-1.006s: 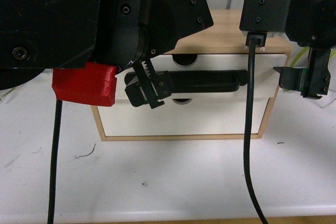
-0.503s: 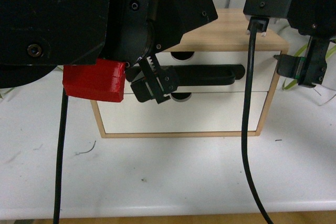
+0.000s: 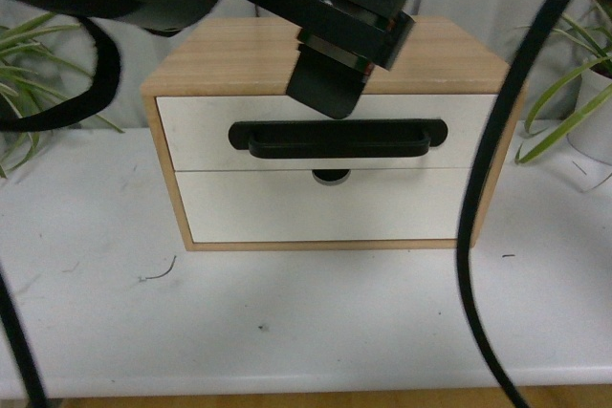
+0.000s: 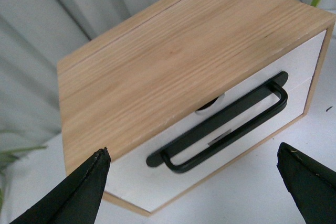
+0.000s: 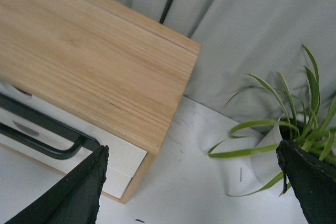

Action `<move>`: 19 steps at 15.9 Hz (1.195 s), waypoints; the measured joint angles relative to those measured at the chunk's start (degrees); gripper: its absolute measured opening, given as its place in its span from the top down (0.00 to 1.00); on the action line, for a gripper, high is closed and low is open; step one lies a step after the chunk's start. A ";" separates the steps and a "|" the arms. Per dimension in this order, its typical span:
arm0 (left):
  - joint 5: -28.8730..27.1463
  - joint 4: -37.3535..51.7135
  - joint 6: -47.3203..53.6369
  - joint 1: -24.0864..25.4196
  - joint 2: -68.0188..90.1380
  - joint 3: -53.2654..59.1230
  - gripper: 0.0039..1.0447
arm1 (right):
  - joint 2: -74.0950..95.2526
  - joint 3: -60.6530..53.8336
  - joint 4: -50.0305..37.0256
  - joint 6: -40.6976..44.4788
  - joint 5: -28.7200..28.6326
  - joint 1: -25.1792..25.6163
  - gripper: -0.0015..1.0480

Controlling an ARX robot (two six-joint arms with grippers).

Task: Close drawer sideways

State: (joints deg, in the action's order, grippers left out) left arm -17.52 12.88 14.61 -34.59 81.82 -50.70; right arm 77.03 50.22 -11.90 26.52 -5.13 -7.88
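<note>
Where its white front lay flush in the wooden cabinet (image 3: 249, 54) on the counter (image 3: 287, 312), the drawer (image 3: 201, 136) with black bar handle (image 3: 337, 139) was recorded closed. Left hand (image 4: 191, 153) and right hand (image 5: 191, 150) were seen spread.

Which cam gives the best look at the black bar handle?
Front view: the black bar handle sits face-on, whole from end to end. The left wrist view also shows the handle whole, but obliquely from above. The right wrist view catches only one end of the handle.
</note>
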 joint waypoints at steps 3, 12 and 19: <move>-0.72 -3.63 -13.90 5.40 -10.91 6.97 0.06 | -10.71 -10.80 -6.71 -20.26 -1.03 2.29 0.06; 7.58 17.86 -14.60 24.96 -40.28 39.28 0.99 | -51.19 -41.22 -4.39 -25.68 5.66 8.07 0.98; 17.25 10.93 -14.62 34.75 -53.88 46.99 0.99 | -60.54 -46.88 -1.03 -25.68 5.25 7.89 0.98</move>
State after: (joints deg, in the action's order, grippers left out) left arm -0.27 23.81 -0.01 0.16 27.94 -3.70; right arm 16.49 3.33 -12.93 0.84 0.12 0.01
